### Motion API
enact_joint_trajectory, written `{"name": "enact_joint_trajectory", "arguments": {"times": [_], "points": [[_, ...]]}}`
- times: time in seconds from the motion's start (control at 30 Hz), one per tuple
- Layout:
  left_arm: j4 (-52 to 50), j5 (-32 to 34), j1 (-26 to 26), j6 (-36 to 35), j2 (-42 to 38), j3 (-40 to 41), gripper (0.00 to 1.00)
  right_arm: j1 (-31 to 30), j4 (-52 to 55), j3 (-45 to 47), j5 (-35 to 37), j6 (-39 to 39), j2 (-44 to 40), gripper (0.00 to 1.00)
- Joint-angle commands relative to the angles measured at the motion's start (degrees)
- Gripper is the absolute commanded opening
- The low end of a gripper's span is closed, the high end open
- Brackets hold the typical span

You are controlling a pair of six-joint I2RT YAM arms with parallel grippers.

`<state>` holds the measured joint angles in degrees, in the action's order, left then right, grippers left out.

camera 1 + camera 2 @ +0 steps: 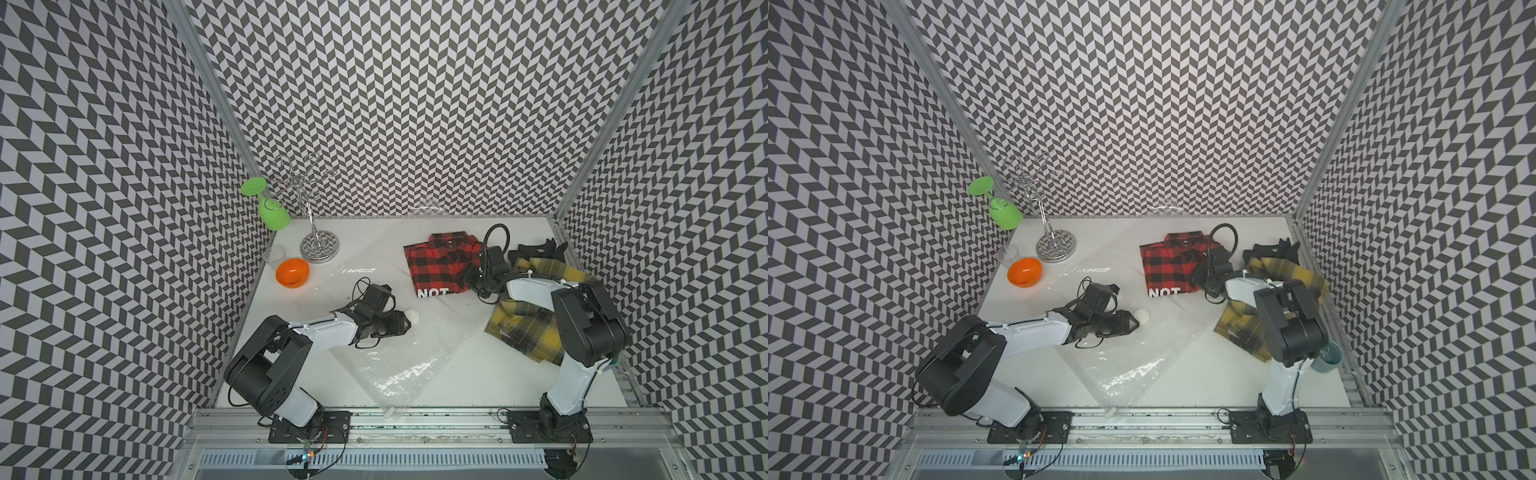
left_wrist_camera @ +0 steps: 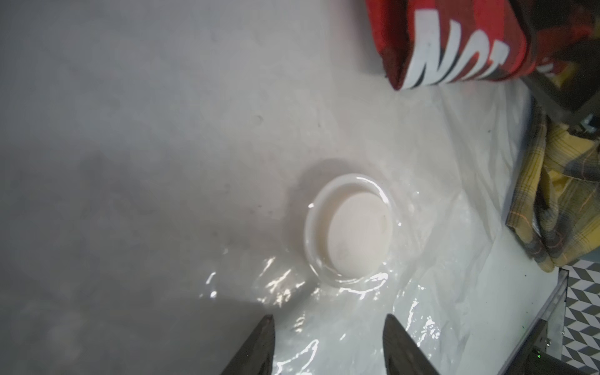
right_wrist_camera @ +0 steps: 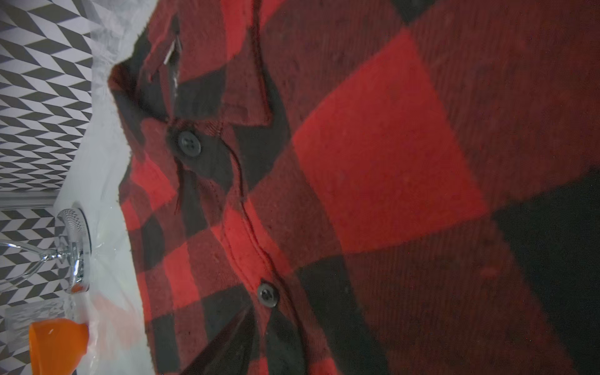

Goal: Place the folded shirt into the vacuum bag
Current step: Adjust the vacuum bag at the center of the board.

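White counter [image 1: 498,386] carries everything. One large, crinkly, transparent plastic vacuum bag [image 1: 395,374] lies flat and slantwise across it, from the front rail toward the back wall. I can see nothing inside it.

There are three garments. One folded red-and-black checked shirt [image 1: 440,262], with white letters NOT at its near edge, rests at the bag's far part; plastic shows past its collar in the right wrist view. One rumpled yellow-and-grey plaid shirt [image 1: 523,332] lies to its right, partly under the right arm. One black garment [image 1: 540,249] is bunched behind that.

Of the two arms, the left tool [image 2: 328,324] hangs over the bag, fingers apart with nothing between them, just short of the bag's one round white valve cap [image 2: 354,230]. The right tool [image 1: 469,276] is at the red shirt's right edge; I cannot tell whether it has closed on the cloth.

One chrome wire glass rack [image 1: 318,245] stands in the far left corner, with one green wine glass [image 1: 274,214] hanging bowl-down from it. Beside its base are one empty orange bowl [image 1: 292,272] and one clear tumbler [image 1: 274,253]. One blue-grey cup [image 1: 1327,357] stands behind the right arm, its contents hidden.
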<state>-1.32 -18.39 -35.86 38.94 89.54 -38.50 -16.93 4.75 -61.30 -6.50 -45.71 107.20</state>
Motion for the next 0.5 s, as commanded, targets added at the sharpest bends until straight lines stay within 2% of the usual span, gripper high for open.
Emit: {"name": "enact_joint_trajectory", "arguments": {"times": [0.0, 0.13, 0.23, 0.37, 0.47], "points": [[6.34, -3.29, -3.76, 3.81, 5.00, -2.51, 0.54, 1.32, 2.59, -3.73, -0.59, 3.59, 3.87, 0.70], [6.14, -5.00, -7.67, 3.19, 11.93, -10.26, 0.54, 3.02, 6.92, -9.60, -2.08, 6.37, 5.05, 0.70], [2.41, -5.26, -8.11, 0.19, 11.44, -13.51, 0.54, 3.02, 7.18, -6.95, -3.42, 5.44, 0.40, 0.78], [-2.37, -4.78, -6.37, -4.77, 6.21, -13.39, 0.54, 2.93, 1.08, 0.33, -10.77, -1.66, -5.23, 0.96], [-6.38, -5.72, -3.28, -7.71, 3.43, -13.52, 0.54, 1.94, -5.70, 3.00, -15.63, -9.37, -4.14, 0.98]]}}
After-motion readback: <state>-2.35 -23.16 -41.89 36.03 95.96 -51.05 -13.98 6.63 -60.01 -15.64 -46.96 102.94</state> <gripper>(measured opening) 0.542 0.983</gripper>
